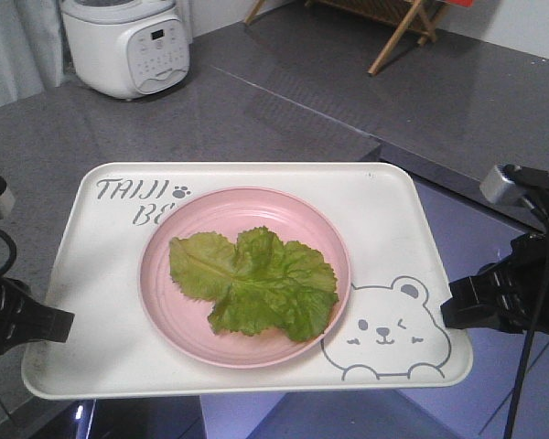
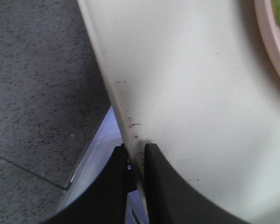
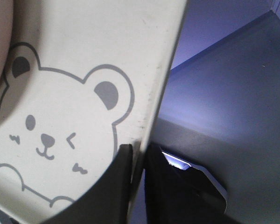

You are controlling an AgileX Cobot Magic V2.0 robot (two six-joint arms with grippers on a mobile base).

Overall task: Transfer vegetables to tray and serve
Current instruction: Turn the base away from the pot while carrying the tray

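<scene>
The cream-white tray [image 1: 110,302] with grey lettering and a winking bear drawing is held up off the counter. A round pink plate [image 1: 165,302] sits on it, and the green lettuce vegetables [image 1: 256,282] lie flat on that plate. My left gripper [image 1: 62,325] is shut on the tray's left rim [image 2: 130,116]; its black fingers [image 2: 161,186] pinch the edge. At the opposite side, my right gripper [image 1: 450,309] is shut on the right rim [image 3: 163,84], one black finger [image 3: 116,186] above the rim and one below. A sliver of plate [image 2: 273,42] shows in the left wrist view.
A white rice cooker [image 1: 128,44] stands at the back left on the grey stone counter [image 1: 284,101]. A wooden stand [image 1: 398,23] is at the far back. The counter edge [image 1: 412,174] drops off to the right, with a lower bluish surface beneath.
</scene>
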